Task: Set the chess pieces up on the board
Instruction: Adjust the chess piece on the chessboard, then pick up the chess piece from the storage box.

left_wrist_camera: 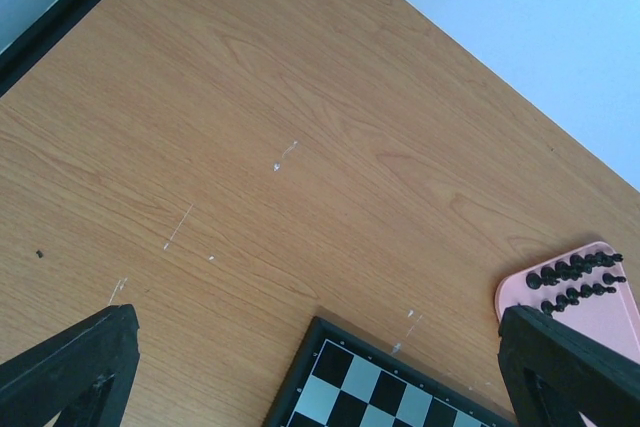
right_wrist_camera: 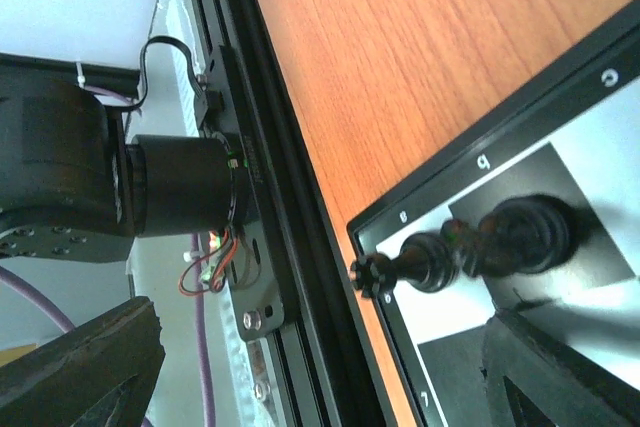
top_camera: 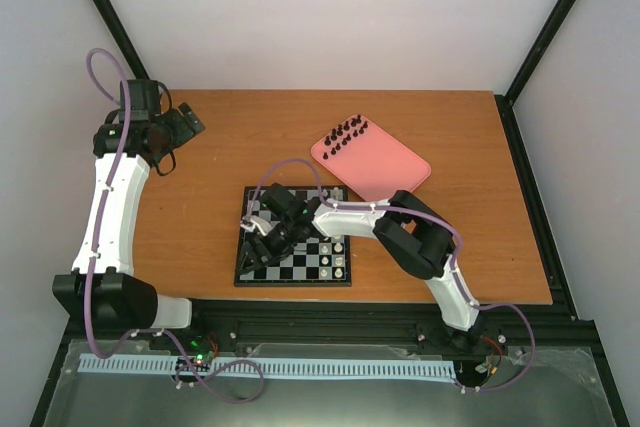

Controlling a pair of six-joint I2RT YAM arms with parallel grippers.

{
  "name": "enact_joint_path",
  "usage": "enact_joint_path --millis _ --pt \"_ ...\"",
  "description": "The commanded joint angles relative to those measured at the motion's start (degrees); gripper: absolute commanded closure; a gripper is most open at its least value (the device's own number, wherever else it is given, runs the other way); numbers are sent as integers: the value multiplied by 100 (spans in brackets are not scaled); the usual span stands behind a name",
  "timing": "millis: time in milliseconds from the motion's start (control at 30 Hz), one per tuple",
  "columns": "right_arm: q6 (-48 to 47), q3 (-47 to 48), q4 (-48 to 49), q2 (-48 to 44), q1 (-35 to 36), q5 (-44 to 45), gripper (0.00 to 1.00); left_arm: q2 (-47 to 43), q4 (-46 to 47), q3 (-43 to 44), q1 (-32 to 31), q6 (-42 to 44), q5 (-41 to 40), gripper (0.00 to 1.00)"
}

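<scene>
Your right claw (top_camera: 262,237) hangs wide open over the left side of the board (top_camera: 295,281), which lies by the middle of the near edge of the table (top_camera: 250,137). One black piece (right_wrist_camera: 425,262) sits near the board's rim, between its fingers. The other black pieces (top_camera: 348,134) stand in two rows at the far corner of the pink tray (top_camera: 390,172). Your left claw (top_camera: 182,129) is open too, raised near the table's far-left corner.

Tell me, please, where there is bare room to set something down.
Bare table lies between the left gripper and the board, and along the far edge to the pink tray, itself mostly bare. Crowded: chess pieces in its far corner, the right gripper over the board.
</scene>
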Motion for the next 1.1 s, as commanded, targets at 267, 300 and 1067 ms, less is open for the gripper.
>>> enact_joint_path --millis 267,300,1067 --pt "-562 -102 -1254 -1562 -260 901 0 -237 -374 -128 23 173 396 0" --pt "-531 -210 -1280 -1726 -371 1011 0 -298 -432 -209 22 170 433 0" --pt "-1081 -959 -1923 -2725 -3084 1948 0 -2165 -2155 -2920 -1955 -1583 738 0"
